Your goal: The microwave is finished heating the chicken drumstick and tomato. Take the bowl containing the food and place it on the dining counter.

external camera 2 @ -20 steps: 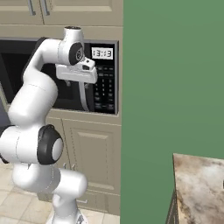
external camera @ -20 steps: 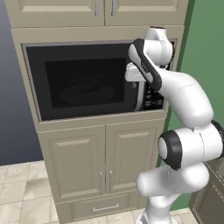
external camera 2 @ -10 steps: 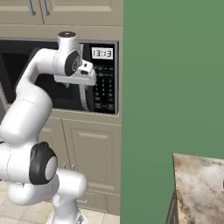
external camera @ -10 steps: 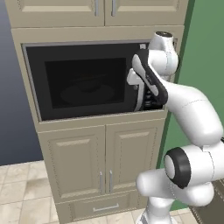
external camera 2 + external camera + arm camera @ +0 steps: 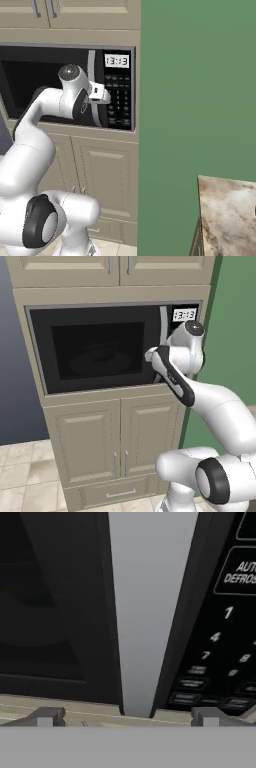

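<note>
Steel handle: running up between the gripper (image 5: 127, 717) fingertips in the hand view, the dark door (image 5: 107, 612) lying just to one side and the keypad (image 5: 220, 637) to the other.
Gripper: spread wide, holding nothing, both dark fingertips (image 5: 47, 716) showing well apart at the bottom of the hand view; pointing slantwise down at the microwave front.
Gripper, left base view: hovering (image 5: 150, 356) at the right edge of the microwave door, close to the handle; touching or apart, cannot tell.
Gripper, right base view: sitting (image 5: 102, 93) in front of the handle, just beside the keypad's left edge.
Arm: rising from the base and bending in toward the microwave at door height.
Microwave (image 5: 100, 348): built into pale cabinetry, door shut, dark glass facing out; cupboard doors (image 5: 117, 441) standing below it, upper cupboards above.
Clock display (image 5: 116, 61): glowing at the upper right corner of the microwave, above the keypad.
Behind the glass: dim round shape (image 5: 100, 358) showing faintly in the middle; bowl, drumstick and tomato too dark to make out.
Green wall (image 5: 200, 90): standing right of the microwave cabinet.
Dining counter (image 5: 227, 212): marbled top peeking in at the lower right corner of the right base view, well apart from the microwave.
</note>
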Motion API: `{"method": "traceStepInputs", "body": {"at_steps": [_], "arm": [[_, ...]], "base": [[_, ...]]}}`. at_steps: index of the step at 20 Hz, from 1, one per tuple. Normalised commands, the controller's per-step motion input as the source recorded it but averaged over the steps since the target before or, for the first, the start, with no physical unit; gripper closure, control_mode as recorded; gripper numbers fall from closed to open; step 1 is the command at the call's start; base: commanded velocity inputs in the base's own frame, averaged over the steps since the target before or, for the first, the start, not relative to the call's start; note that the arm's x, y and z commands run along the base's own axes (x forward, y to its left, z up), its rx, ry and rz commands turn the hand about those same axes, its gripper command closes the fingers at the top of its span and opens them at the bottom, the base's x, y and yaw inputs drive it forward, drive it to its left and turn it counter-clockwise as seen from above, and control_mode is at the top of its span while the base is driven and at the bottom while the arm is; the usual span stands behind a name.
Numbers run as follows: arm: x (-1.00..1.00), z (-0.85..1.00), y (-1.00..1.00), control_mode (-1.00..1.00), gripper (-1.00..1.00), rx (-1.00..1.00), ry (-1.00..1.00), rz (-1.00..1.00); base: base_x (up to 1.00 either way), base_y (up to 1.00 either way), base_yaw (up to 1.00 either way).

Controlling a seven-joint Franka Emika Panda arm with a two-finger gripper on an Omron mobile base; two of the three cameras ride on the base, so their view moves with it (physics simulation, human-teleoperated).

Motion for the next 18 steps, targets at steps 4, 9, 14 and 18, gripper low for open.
{"method": "traceStepInputs", "body": {"at_steps": [4, 9, 14, 18], "arm": [[0.35, -0.05, 0.00, -1.00, -1.00, 0.00, -0.04, 0.00], [0.35, -0.18, 0.00, -1.00, -1.00, -0.01, -0.10, 0.00], [0.22, -0.39, 0.00, -1.00, -1.00, -0.04, -0.19, 0.00], [0.12, -0.24, 0.00, -1.00, -1.00, 0.00, -0.17, 0.00]], "base": [[0.00, 0.00, 0.00], [0.00, 0.00, 0.00], [0.00, 0.00, 0.00], [0.00, 0.00, 0.00]]}}
